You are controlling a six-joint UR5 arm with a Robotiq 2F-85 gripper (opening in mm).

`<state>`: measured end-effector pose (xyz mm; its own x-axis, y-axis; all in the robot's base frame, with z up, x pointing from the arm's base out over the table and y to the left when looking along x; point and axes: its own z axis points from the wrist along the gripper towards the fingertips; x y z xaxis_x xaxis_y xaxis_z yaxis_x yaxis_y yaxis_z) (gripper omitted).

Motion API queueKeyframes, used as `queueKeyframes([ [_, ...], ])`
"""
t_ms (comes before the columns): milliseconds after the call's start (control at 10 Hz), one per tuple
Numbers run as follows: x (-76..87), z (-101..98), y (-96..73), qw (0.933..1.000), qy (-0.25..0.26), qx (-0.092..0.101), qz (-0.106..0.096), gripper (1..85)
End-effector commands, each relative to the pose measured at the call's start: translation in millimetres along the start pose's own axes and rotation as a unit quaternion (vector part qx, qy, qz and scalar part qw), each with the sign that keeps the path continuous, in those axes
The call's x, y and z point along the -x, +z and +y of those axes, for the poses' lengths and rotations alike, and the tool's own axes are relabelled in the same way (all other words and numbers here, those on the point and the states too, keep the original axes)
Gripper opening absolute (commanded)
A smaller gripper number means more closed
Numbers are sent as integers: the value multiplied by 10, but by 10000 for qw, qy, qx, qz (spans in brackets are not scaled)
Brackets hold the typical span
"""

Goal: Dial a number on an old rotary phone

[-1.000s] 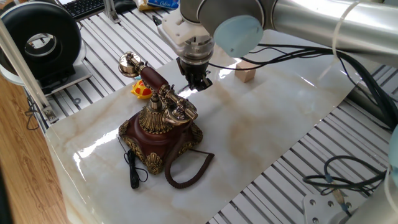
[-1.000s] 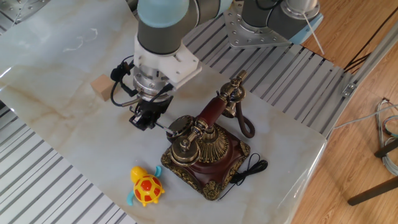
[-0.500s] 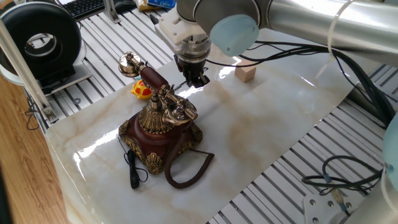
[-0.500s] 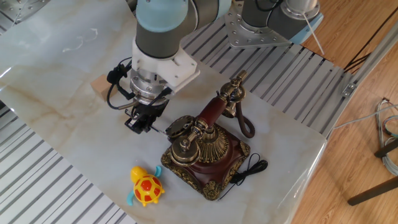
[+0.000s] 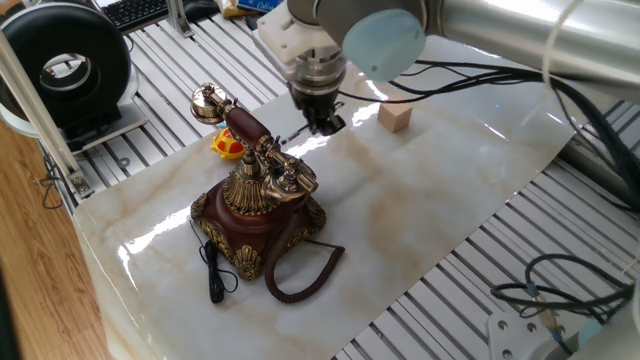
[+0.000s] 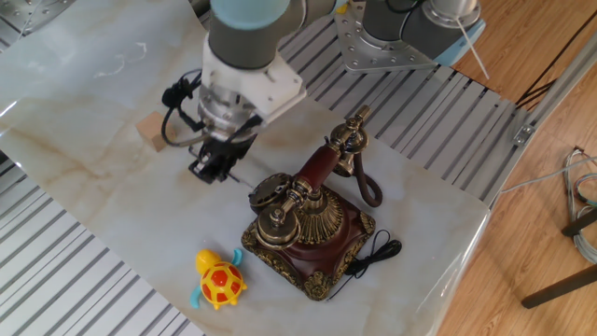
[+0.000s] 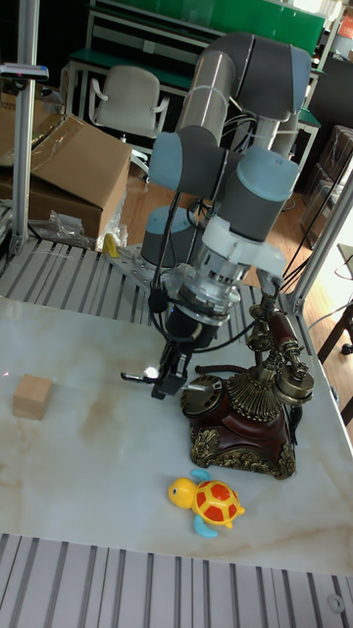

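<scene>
The old rotary phone point(image 6: 306, 224) stood on the marble worktop point(image 6: 84, 201), handset resting in its cradle, dial facing the arm. The claw point(image 6: 211, 165) was held just beside the dial, closed on a thin silver stylus point(image 5: 291, 134) whose tip pointed toward the dial. The dialling step was judged to be in hand. Next, the tip would be drawn away from the dial.

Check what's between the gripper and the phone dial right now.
A thin silver stylus runs from the gripper toward the phone dial; otherwise bare marble table. The other fixed view shows it best.
</scene>
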<state>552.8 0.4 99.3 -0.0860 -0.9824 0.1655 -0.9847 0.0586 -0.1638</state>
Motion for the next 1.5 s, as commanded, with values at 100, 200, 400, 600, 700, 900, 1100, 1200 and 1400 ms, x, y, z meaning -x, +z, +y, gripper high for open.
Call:
queueKeyframes([
  [100, -118, 81, -130, 9999, 143, -15, 45, 13],
  [200, -107, 98, -130, 9996, 270, 17, 25, 13],
  [400, -173, 92, -131, 9992, 381, 0, 152, 13],
  [600, -199, 73, -132, 9986, 487, -39, 199, 13],
  [700, -202, 65, -132, 9984, 516, -56, 204, 13],
  [900, -269, 103, -136, 9983, 469, 11, 337, 13],
  [1100, -287, 129, -137, 9972, 650, 53, 374, 13],
  [1200, -216, 117, -137, 9962, 745, 6, 443, 13],
  [1400, -61, 128, -99, 9944, 913, -41, 526, 13],
])
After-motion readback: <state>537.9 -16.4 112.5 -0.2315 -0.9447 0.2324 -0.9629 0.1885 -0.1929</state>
